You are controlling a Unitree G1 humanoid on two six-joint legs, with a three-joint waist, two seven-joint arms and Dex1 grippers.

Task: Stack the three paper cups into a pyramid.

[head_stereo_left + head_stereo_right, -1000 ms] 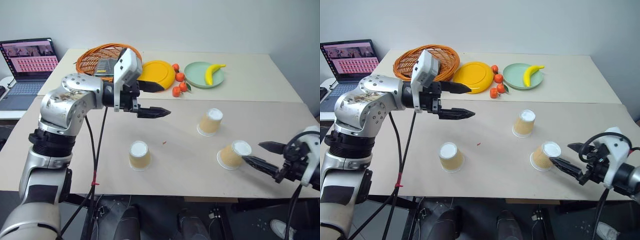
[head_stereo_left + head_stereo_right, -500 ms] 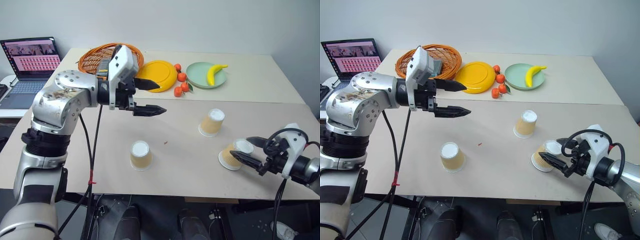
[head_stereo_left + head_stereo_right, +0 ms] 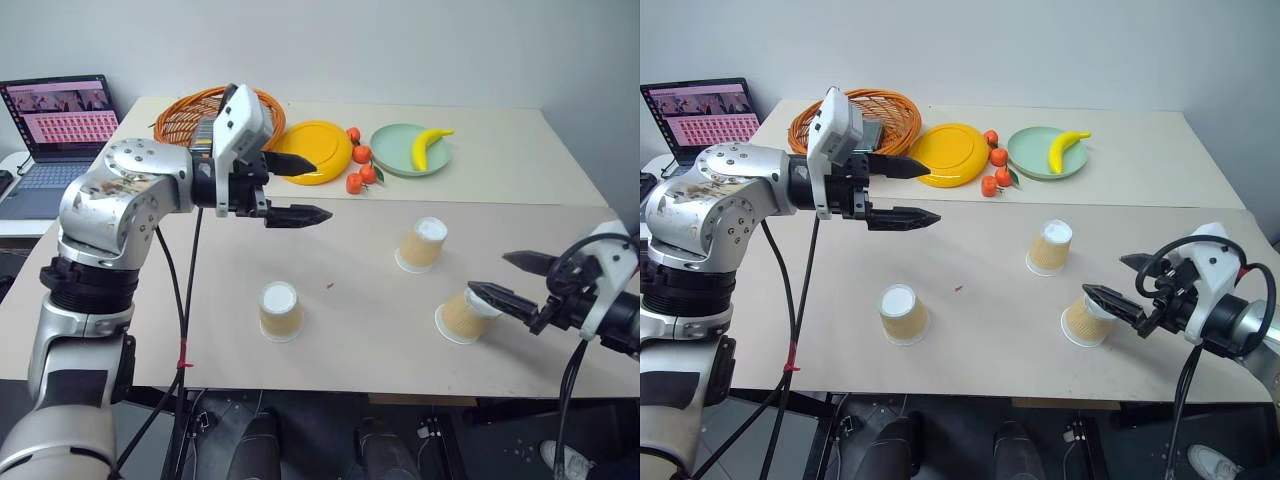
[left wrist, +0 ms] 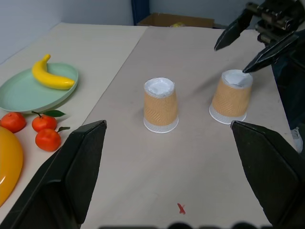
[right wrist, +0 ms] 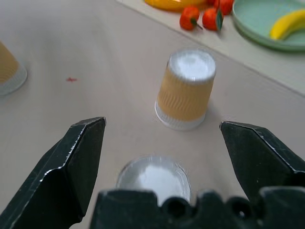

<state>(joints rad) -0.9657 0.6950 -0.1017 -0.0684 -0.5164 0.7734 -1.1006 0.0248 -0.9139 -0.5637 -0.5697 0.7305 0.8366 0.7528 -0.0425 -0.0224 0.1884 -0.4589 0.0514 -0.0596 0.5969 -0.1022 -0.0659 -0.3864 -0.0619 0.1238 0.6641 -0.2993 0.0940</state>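
While all stand apart, upside down:
Three paper cups point(image 3: 279, 310) point(image 3: 421, 244) point(image 3: 461, 315): unstacked.
Left gripper point(image 3: 298, 190): wide, empty.
Right gripper point(image 3: 505, 281): wide, over right cup.

Lab or office: plain tables point(image 3: 500, 170), laptop point(image 3: 55, 130) alongside.

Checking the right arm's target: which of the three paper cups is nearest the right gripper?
The cup at the near right of the table, right at the open right gripper's lower fingertip; the other cups stand farther left.
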